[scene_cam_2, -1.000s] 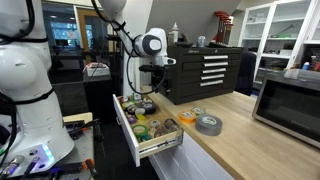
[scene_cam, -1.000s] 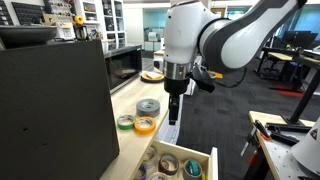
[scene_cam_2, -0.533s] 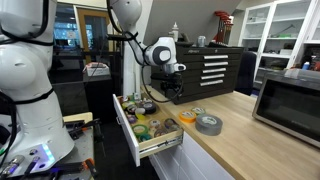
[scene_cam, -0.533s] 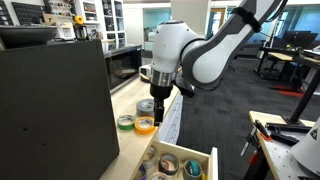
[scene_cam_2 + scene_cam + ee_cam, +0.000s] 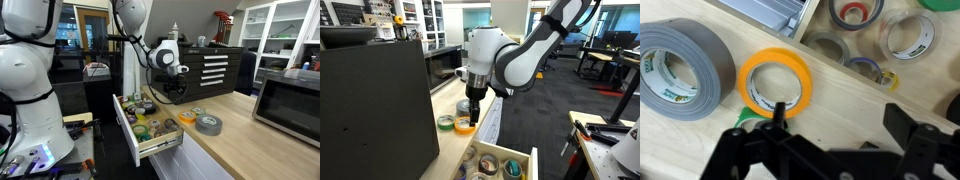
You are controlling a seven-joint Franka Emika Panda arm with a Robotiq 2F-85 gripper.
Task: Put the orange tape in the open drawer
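The orange tape (image 5: 800,72) lies flat on the wooden counter, between the large grey roll (image 5: 695,45) and the open drawer (image 5: 816,22). My gripper (image 5: 840,122) is open and empty well above the counter. Its one finger tip stands over the near rim of the orange tape, the other over bare wood. In both exterior views the gripper (image 5: 472,108) (image 5: 170,92) points down over the tapes. The orange tape (image 5: 465,126) shows beside the green-rimmed roll (image 5: 445,122). The drawer (image 5: 532,165) (image 5: 126,130) is pulled out and holds several tape rolls.
A large dark cabinet (image 5: 375,105) stands on the counter beside the tapes. A microwave (image 5: 290,100) sits at the counter's far end, and a black tool chest (image 5: 205,72) is behind. The grey roll (image 5: 208,124) lies next to the orange tape (image 5: 187,119).
The arm has swung from over the drawer's side toward the counter and lowered, so the gripper now hangs over the orange tape. The tapes and drawer have not moved.
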